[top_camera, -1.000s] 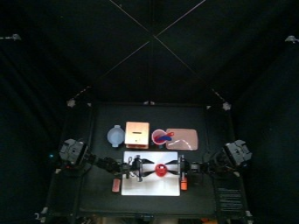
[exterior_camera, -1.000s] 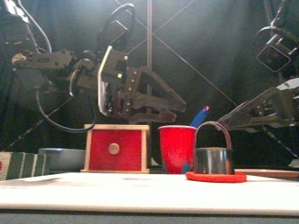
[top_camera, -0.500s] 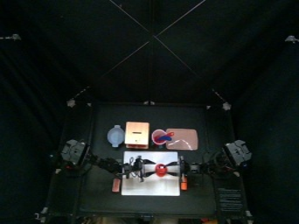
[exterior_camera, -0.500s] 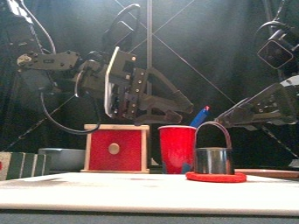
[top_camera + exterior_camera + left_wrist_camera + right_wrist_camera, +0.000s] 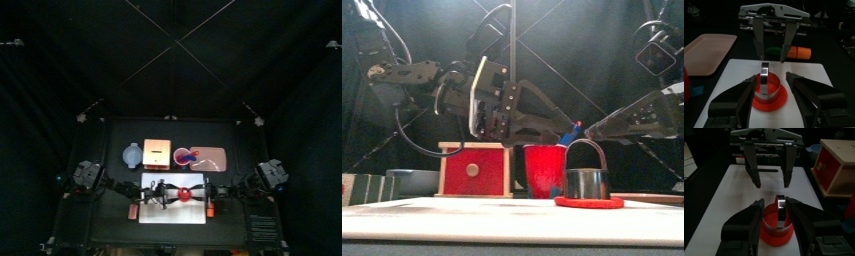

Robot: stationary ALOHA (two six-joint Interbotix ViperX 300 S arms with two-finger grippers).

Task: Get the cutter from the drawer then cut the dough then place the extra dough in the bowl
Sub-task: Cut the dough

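Round metal cutter (flat strap handle) on flat red dough; left gripper, right gripper spread wide

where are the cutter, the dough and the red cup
cutter [image 5: 585,185], front view, on its metal wall
dough [image 5: 591,203], front view, on its front edge under the cutter
red cup [image 5: 544,172], front view, on the middle of its side

The cutting board is plain white on the black worktop; the dough is red; the cutter is shiny grey metal; the box is pale wood, its drawer front red; the cup is red; the tray is pink; the bowl is blue-grey.
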